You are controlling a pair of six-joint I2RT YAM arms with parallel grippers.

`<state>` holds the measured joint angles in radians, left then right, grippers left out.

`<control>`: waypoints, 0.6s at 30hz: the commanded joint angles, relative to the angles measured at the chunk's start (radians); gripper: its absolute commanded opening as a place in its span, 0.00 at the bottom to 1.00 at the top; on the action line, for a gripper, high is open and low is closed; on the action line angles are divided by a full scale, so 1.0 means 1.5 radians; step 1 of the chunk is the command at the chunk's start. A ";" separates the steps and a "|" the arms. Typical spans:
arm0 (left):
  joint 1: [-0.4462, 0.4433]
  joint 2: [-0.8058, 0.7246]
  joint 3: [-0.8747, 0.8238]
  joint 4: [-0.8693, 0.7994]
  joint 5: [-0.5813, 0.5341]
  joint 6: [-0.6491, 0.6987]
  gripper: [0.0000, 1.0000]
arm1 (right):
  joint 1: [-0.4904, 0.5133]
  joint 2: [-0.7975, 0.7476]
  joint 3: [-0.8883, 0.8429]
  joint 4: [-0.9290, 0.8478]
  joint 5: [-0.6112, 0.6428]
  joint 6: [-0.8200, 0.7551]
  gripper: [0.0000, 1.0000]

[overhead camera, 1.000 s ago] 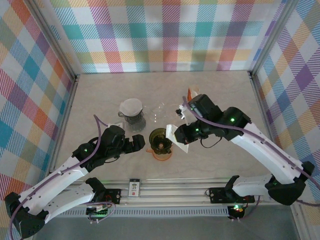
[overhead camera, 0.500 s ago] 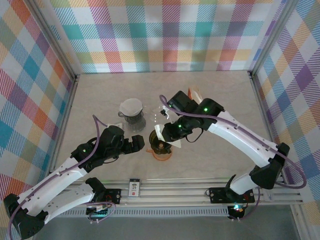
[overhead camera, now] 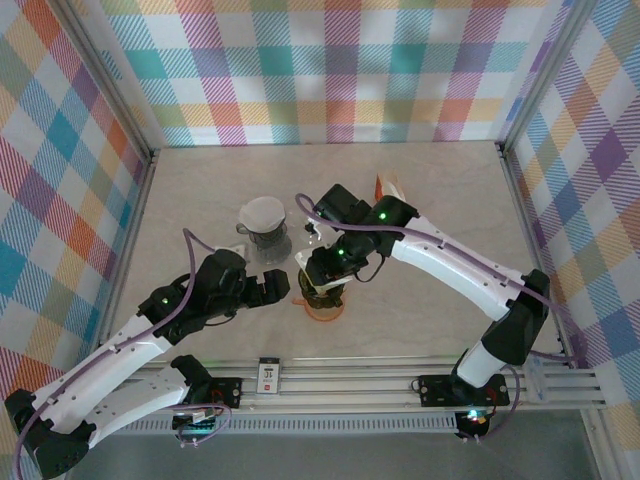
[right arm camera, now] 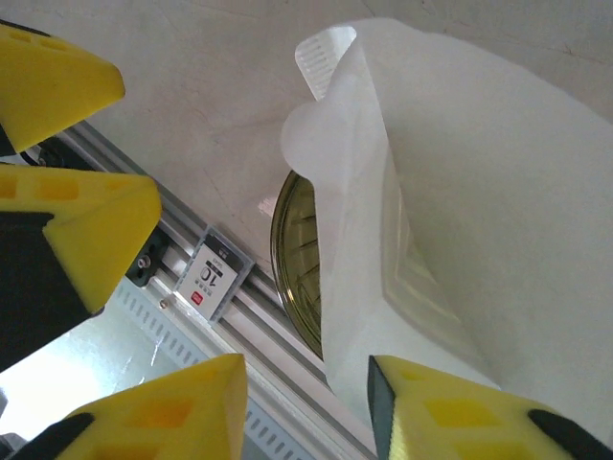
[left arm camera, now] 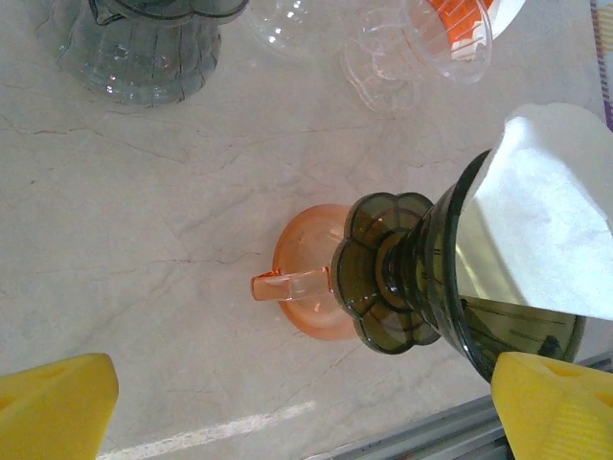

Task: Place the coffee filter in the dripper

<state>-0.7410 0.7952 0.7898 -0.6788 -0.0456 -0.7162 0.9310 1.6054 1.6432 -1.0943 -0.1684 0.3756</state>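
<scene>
Honestly, the coffee filter [right arm camera: 460, 192] looks flimsy; right gripper [right arm camera: 306, 402] is releasing it at the dripper [left arm camera: 421, 278].

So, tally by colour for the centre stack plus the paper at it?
Olive dripper: 1
Orange base under it: 1
White filter: 1
Total: 3
</scene>
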 commanded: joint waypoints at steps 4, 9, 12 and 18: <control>0.001 0.012 0.039 0.016 0.010 -0.003 1.00 | 0.004 -0.026 -0.040 0.041 -0.025 -0.002 0.43; 0.005 0.044 0.054 0.046 0.022 -0.015 1.00 | 0.013 -0.037 -0.095 0.087 -0.034 0.002 0.39; 0.005 0.073 0.069 0.050 0.024 -0.016 1.00 | 0.019 -0.037 -0.112 0.102 -0.040 -0.003 0.35; 0.005 0.110 0.080 0.075 0.038 -0.018 1.00 | 0.027 -0.038 -0.124 0.112 -0.031 -0.011 0.36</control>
<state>-0.7406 0.9455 0.8761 -0.6056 -0.0101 -0.7364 0.9638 1.5719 1.4677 -0.9543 -0.2031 0.3763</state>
